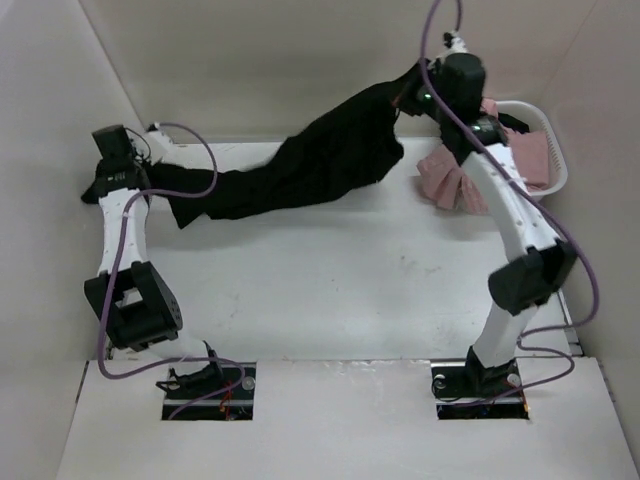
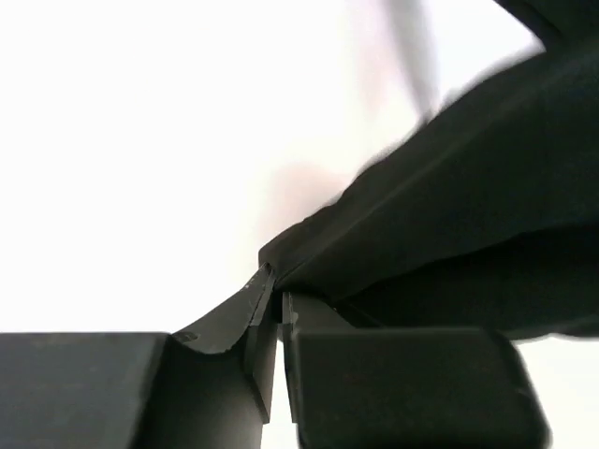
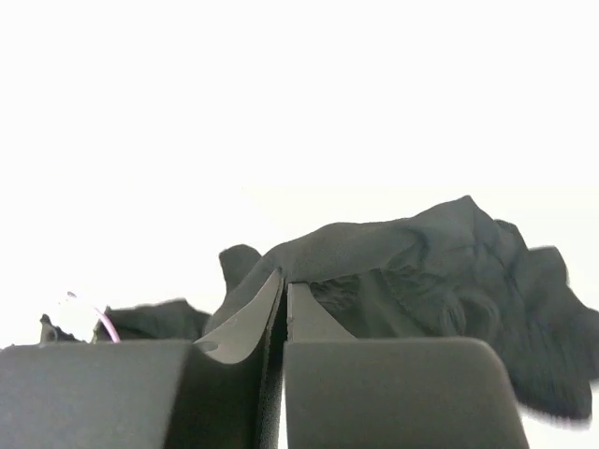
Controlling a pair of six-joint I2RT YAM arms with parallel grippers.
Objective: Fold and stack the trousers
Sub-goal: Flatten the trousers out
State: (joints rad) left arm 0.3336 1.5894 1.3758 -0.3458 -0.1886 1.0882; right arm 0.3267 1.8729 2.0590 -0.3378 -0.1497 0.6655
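Observation:
The black trousers hang stretched between my two grippers across the back of the table. My right gripper is shut on one end and holds it raised at the back right. In the right wrist view the fingertips pinch a fold of the fabric. My left gripper is shut on the other end, raised at the back left. In the left wrist view its tips pinch the fabric's edge, and the trousers run up to the right. The drawstring does not show.
A white basket holding pink cloth stands at the back right. A crumpled pink cloth lies on the table beside it, under the right arm. Beige walls close in the back and both sides.

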